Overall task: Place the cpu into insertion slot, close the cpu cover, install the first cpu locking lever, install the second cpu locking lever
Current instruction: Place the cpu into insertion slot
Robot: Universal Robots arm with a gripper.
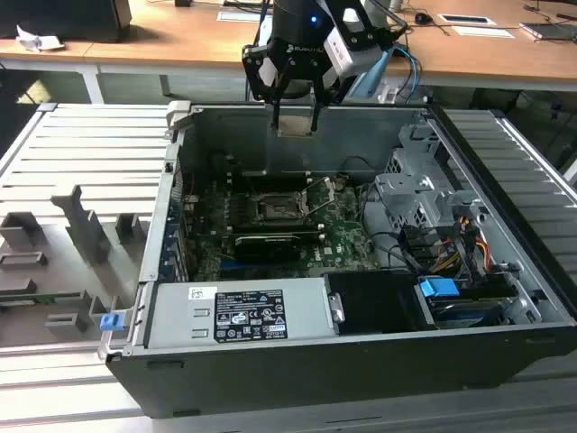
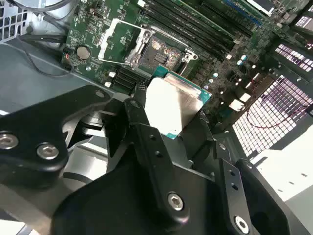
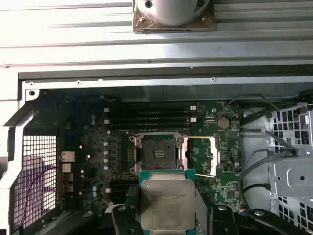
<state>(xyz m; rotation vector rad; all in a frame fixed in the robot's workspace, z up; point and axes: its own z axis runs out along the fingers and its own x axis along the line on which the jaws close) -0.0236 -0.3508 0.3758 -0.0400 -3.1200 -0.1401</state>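
Currently gripper pinches the cpu by opposite edges, up over the computer case rear wall, 12 o'clock in exterior view; insertion slot bare, at cpu's 6 o'clock, well apart; cpu cover flipped open at slot's 3 o'clock.

Wooden desk along the back; grey ribbed worktable beneath; even light.
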